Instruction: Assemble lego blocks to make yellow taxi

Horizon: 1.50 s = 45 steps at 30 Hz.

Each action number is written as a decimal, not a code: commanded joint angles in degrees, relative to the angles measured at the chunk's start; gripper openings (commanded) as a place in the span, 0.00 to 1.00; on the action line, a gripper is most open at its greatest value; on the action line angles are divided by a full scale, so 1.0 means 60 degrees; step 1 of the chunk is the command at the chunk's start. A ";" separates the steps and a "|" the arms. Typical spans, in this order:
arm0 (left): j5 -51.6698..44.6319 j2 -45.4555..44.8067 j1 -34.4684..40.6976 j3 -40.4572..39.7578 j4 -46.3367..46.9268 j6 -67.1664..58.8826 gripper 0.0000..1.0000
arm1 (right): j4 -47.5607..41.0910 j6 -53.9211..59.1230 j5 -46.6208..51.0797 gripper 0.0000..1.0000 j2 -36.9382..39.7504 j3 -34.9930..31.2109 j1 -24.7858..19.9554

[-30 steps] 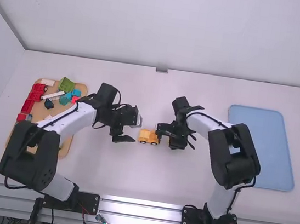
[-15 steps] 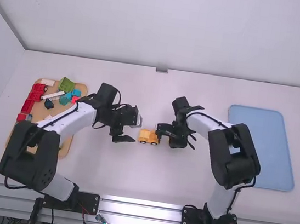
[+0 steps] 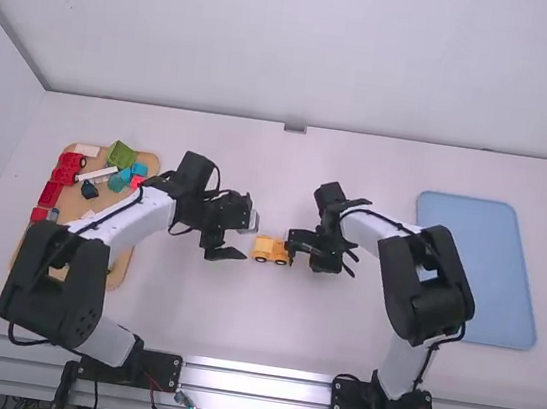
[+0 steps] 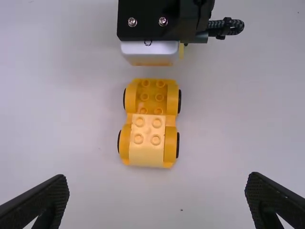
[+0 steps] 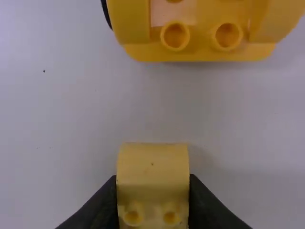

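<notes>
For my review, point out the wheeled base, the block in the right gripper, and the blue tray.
Wheeled base (image 4: 152, 97): left wrist view, its uncovered studded part.
Held block (image 5: 153, 179): right wrist view, plain face beside its studs.
Blue tray (image 3: 476, 272): high view, bare middle of its floor.

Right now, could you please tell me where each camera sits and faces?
High view: fixed above and behind left arm and right arm, looking forward and down at the table; both show.
Left wrist view: on that wrist, facing down at the yellow car base; open left gripper, part of right arm show.
Right wrist view: on that wrist, facing down at the yellow block; right gripper, holding it, shows.
All share the car base.
</notes>
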<state>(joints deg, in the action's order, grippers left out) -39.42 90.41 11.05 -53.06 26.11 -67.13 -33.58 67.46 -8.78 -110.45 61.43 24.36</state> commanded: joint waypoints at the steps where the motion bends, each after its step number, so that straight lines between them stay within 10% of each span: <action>1: -0.0255 -0.0248 -0.0033 0.0160 0.0036 -0.0040 0.99 | -0.0062 -0.0033 0.0087 0.31 -0.0091 -0.0058 0.0011; 12: -0.0251 -0.0248 -0.0029 0.0160 -0.0040 -0.0066 0.99 | 0.0069 -0.2885 0.0393 0.10 -0.0091 -0.0058 0.0011; 45: 0.0219 -0.0248 -0.0029 0.0160 -0.0903 0.1071 0.99 | 0.0721 -2.4010 0.0197 0.00 -0.0091 -0.0058 -0.0525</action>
<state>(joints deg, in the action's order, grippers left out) -37.26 90.41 11.05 -53.06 20.34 -61.04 -28.23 -58.24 -8.16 -110.45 61.78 21.21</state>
